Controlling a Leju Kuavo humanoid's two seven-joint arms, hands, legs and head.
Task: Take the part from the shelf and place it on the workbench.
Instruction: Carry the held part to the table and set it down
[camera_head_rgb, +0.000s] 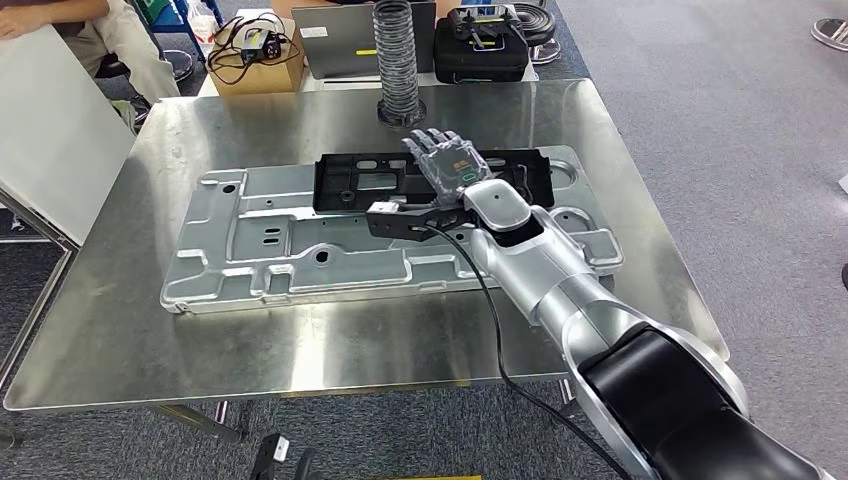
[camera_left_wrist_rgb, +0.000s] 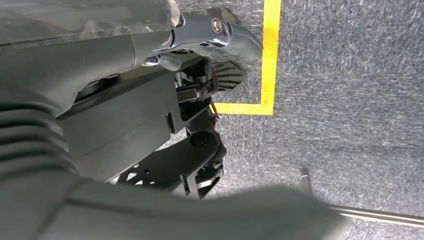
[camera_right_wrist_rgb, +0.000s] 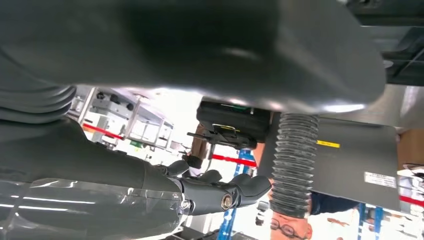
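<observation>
Black part (camera_head_rgb: 430, 180): lies on the silver panel (camera_head_rgb: 300, 250) on the steel desk (camera_head_rgb: 150, 340), already set down.
Right hand (camera_head_rgb: 447, 160): hovers over it, fingers (camera_head_rgb: 425, 140) spread, holding nothing.
Left hand (camera_left_wrist_rgb: 220, 35): hangs over carpet; grip unclear.
Advice: lift straight up, avoiding the corrugated hose (camera_head_rgb: 397, 60).

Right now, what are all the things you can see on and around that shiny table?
Workbench: one, shiny steel, middle of the head view.
Metal panel: one, silver, flat on the workbench.
Black part: one, black, lying on the panel's far side.
Ribbed hose: one, grey, upright at the far edge.
Black case: one, behind the hose.
Cardboard box: one, brown, far left, cables on top.
Person: one, seated, top left.
Right hand: one, dark grey, fingers spread over the black part.
Left hand: one, hanging above grey floor with yellow tape.
</observation>
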